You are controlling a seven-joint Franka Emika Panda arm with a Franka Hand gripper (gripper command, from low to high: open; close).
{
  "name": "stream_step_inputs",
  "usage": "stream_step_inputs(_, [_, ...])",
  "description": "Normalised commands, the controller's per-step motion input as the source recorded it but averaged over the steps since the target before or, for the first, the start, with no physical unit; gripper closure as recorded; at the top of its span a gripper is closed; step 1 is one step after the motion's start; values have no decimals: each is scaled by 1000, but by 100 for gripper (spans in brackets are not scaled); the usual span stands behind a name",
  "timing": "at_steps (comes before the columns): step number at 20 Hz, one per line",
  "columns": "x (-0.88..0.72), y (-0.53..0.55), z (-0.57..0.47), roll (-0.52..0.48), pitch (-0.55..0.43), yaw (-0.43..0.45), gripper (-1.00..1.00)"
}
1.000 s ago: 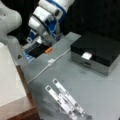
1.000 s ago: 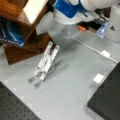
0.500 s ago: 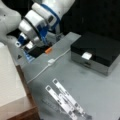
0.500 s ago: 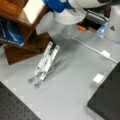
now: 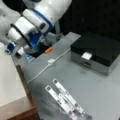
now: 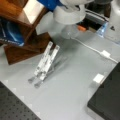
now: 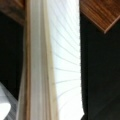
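Grey table (image 5: 100, 87) carries everything. Wooden shelf unit (image 6: 20, 37) stands at the table's edge, at a front view's left. Panda arm (image 5: 42, 17) reaches over the far edge beside the shelf; the gripper itself is hidden behind the wrist housing, so whether it is open or closed cannot be told. Wrist view: fanned book pages (image 7: 60, 62) fill the frame, wood (image 7: 97, 12) above. Black box (image 5: 100, 53) near the right edge. Folding metal stand (image 5: 65, 98) at the near edge. White cable (image 5: 47, 66) crosses the middle. Orange item (image 5: 48, 50) beside the arm.
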Motion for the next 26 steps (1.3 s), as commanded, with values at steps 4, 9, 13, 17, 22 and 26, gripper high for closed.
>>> stream_step_inputs(4, [-94,-162,-69,-120,72,15,-100])
stream_step_inputs(9, [-95,-68,-55,-138,96,-51,-100])
stream_step_inputs(13, [-112,-20,-41,-124,94,-28,100])
stream_step_inputs(17, [-92,-19,-39,-57,42,24,100])
stream_step_inputs(22, [-70,-10,-53,-42,18,46,100])
stream_step_inputs(26, [-56,13,-72,-38,8,57,100])
